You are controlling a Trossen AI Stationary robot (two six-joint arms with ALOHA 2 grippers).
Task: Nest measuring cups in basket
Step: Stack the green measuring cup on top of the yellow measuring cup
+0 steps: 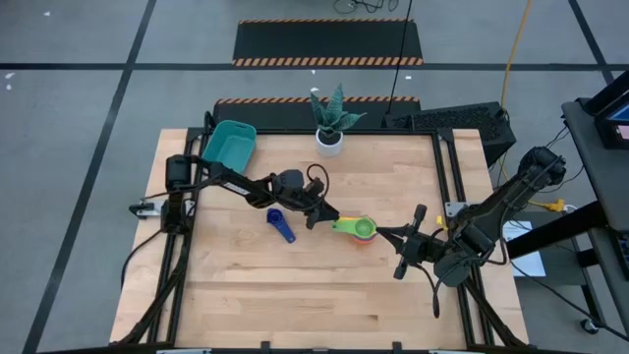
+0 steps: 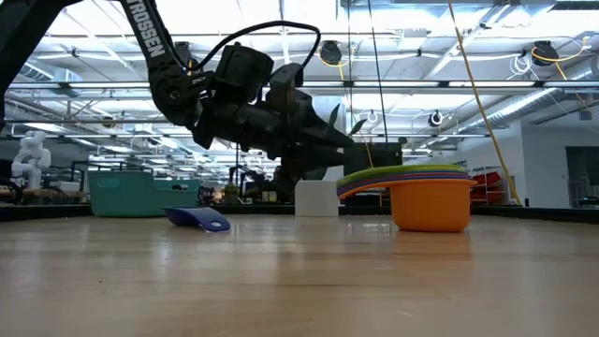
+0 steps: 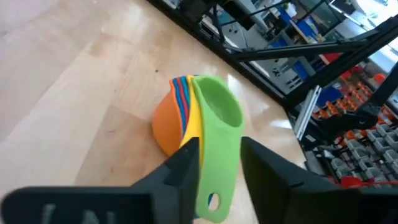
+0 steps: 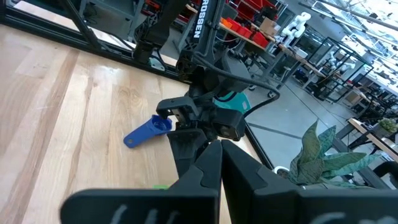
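Observation:
A stack of nested measuring cups (image 1: 362,229) stands on its orange bottom cup (image 2: 430,206) at the table's middle. A green cup (image 3: 221,109) lies on top, its handle pointing toward my left gripper (image 1: 332,218). That gripper is open, with its fingers just above the green handle. A dark blue cup (image 1: 280,225) lies alone on the table, left of the stack. The teal basket (image 1: 229,145) stands at the far left corner. My right gripper (image 1: 385,233) hovers shut just right of the stack and holds nothing. My left gripper (image 3: 221,155) comes nearly level from the table's left, its fingers (image 3: 186,163) hovering above the end of the green cup's handle (image 3: 217,183). They do not touch it. The green cup sits nested in the stack.
A white plant pot (image 1: 330,141) with a spiky plant stands at the table's far edge, behind the stack. Bare wood lies toward the near edge. Black frame rails run along the table's left and right sides.

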